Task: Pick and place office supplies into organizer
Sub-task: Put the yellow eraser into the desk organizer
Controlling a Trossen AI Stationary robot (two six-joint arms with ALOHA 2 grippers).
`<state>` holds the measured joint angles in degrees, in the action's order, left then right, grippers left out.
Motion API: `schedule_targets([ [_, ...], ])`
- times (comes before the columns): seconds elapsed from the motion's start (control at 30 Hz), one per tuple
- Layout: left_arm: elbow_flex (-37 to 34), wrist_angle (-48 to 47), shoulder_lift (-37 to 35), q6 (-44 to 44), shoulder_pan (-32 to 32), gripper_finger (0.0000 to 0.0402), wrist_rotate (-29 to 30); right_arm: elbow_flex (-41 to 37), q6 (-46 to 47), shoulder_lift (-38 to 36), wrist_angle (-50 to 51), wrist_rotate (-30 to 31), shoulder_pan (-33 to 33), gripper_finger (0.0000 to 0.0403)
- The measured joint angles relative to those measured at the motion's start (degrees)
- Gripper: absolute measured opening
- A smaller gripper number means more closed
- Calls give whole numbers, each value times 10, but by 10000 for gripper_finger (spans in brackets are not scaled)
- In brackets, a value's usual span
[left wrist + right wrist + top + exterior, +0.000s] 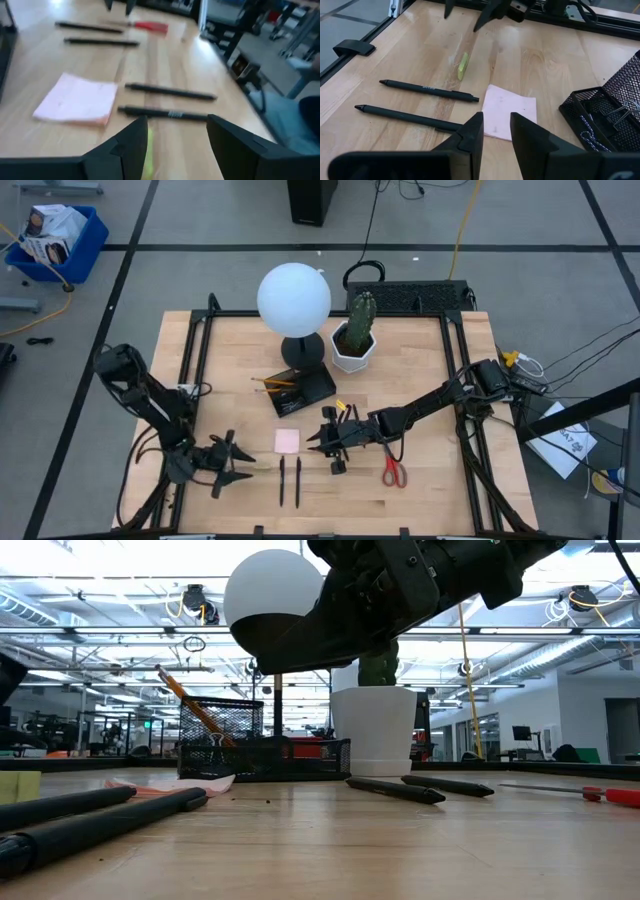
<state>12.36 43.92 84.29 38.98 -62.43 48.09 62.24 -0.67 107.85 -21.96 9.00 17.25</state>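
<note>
Binder clips (615, 116) in organizer (600, 112), right-wrist and low views.

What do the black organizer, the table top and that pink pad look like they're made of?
The organizer looks like black wire mesh, probably metal: you can see through its grid walls. The table top looks like pale wood with a smooth finish, showing plank seams and grain. The pink pad looks like matte paper, thin and flat, apparently a stack of sticky notes.

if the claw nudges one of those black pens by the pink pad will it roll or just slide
Probably roll: the black pens look slim, round and lie flat on smooth bare wood. A clip may stop it after a partial turn. It seems light and stiff, so a sideways nudge could send it toward or away from the other pen.
</note>
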Motion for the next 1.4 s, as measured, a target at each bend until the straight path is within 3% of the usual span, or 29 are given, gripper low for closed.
schedule_targets([
  [0.43, 41, -165, 0, 68, 17, 211, -31, 0, 0, 0, 0, 1, 0, 89],
  [0.6, 59, -185, 0, 56, 26, 211, -32, 0, 0, 0, 0, 2, 0, 89],
  [0.77, 62, -186, 16, 58, 35, 211, -38, 0, 0, 0, 0, 2, 0, 89],
  [1.03, 62, -146, 100, 98, 31, 211, -12, 0, 0, 0, 0, 1, 0, 89],
  [1.23, 62, -71, 166, 109, 32, 211, -4, 0, 0, 0, 0, 0, 0, 89],
  [1.4, 62, -65, 172, 111, 33, 209, -4, 0, 0, 0, 0, 0, 0, 89],
])
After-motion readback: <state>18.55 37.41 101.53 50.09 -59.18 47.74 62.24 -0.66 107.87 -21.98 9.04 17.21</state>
